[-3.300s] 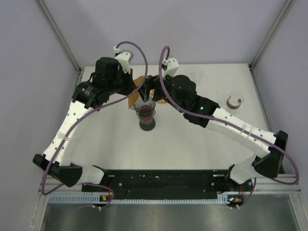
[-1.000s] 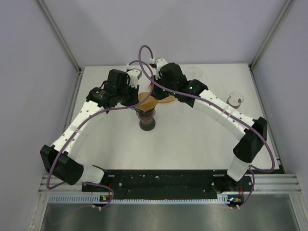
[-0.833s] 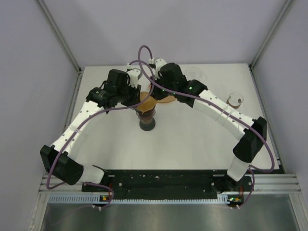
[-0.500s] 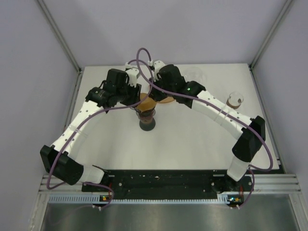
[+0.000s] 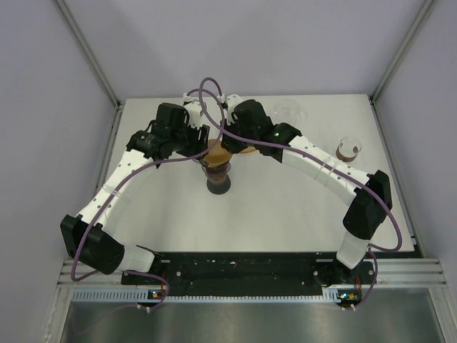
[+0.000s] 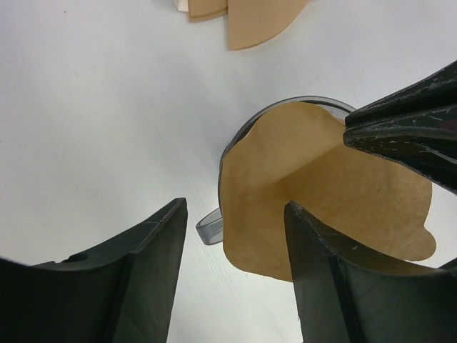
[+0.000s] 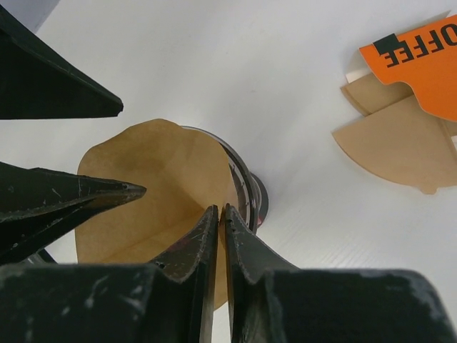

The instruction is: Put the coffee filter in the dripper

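Half into the dripper (image 7: 251,196) since I swung it over, the filter (image 6: 321,186) is clamped at 1 o'clock by the right claw (image 7: 220,209), left claw (image 6: 235,207) spread apart at 11 o'clock.

Bare table (image 5: 285,207) nearside of dripper (image 5: 216,171)

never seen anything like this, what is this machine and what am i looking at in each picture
It is two robot arms bolted to a table, each ending in a two-finger gripper. One picture looks down from above; the other two come from a camera on each wrist. In the middle stands a coffee dripper. The right gripper pinches a brown paper coffee filter over it, while the left gripper is open close by. Behind lie spare filters and an orange filter pack.
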### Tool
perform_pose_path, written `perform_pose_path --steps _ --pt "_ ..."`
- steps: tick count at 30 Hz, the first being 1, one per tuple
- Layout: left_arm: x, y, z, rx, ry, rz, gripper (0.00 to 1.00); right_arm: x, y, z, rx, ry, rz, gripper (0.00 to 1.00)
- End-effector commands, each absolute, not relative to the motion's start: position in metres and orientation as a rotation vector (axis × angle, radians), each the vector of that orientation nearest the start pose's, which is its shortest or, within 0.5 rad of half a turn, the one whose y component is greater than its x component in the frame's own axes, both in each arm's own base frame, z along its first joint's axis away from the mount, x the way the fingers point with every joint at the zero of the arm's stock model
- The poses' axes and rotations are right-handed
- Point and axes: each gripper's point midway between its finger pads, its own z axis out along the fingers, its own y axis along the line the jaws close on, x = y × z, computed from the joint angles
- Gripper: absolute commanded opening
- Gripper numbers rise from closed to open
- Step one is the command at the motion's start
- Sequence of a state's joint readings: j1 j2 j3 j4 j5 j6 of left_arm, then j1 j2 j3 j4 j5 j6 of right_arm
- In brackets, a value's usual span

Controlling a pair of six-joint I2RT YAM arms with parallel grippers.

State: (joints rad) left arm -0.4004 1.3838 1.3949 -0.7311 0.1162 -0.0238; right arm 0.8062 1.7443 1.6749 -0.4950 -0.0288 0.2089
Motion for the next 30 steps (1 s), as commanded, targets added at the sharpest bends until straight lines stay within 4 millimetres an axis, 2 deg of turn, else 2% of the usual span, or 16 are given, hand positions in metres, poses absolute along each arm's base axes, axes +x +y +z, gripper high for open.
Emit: perform_pose_path --steps 1,7,10,13,17,21,23,27,30 --pt "0.344 -0.166 0.256 0.472 2.195 -0.388 0.64 0.347 0.374 0.262 -0.677 2.028 0.62 0.12" --pt "0.343 -0.166 0.271 0.467 2.165 -0.424 0.65 0.344 0.372 0.305 -0.73 1.901 0.623 0.36" --pt "0.343 -0.166 0.275 0.464 2.16 -0.436 0.66 0.337 0.372 0.322 -0.818 1.814 0.636 0.48" --pt "0.344 -0.163 0.281 0.45 2.153 -0.45 0.66 0.324 0.37 0.341 -0.931 1.701 0.644 0.55" --pt "0.346 -0.159 0.288 0.432 2.141 -0.458 0.67 0.305 0.367 0.358 -1.06 1.525 0.653 0.61" --pt "0.347 -0.156 0.291 0.414 2.139 -0.472 0.67 0.264 0.373 0.361 -1.297 1.287 0.749 0.6" --pt "0.349 -0.153 0.292 0.39 2.144 -0.484 0.67 0.246 0.377 0.35 -1.411 1.191 0.784 0.62" --pt "0.351 -0.15 0.29 0.351 2.155 -0.5 0.67 0.237 0.387 0.327 -1.534 1.116 0.713 0.68" --pt "0.349 -0.154 0.282 0.342 2.178 -0.532 0.66 0.244 0.394 0.317 -1.592 1.116 0.646 0.69"
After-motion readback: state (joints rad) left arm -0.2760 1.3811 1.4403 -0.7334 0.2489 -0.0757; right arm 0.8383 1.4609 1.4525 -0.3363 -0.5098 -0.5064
